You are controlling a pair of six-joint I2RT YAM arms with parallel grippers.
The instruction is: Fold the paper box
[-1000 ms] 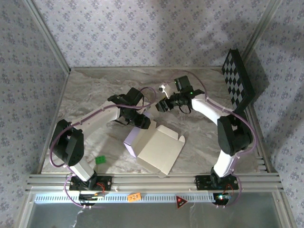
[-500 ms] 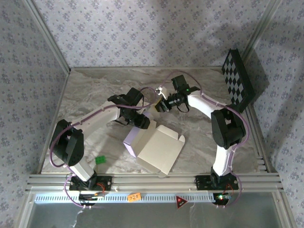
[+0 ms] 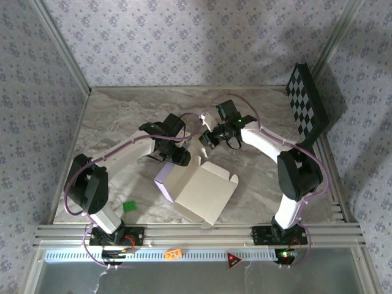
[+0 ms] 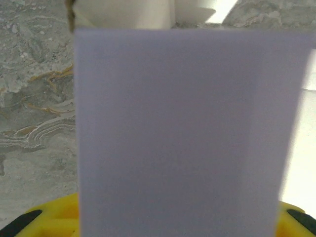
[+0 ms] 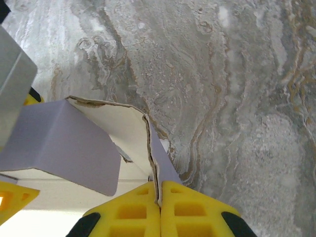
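Thin-card cream/lavender paper box (image 3: 205, 193) on marbled tabletop (image 3: 257, 177). The right claw (image 5: 159, 190) is clamped on its flap; the left claw (image 3: 181, 158) sits at the lavender wall, grip indeterminable.

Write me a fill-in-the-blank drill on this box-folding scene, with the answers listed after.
1. The right gripper is ____ on a thin flap edge of the paper box.
2. In the left wrist view, the panel of the paper box facing the camera is coloured ____.
3. The small object lying on the table is ____.
4. The checkerboard panel leans at the table's ____ edge.

Missing words: shut; lavender; green; right.
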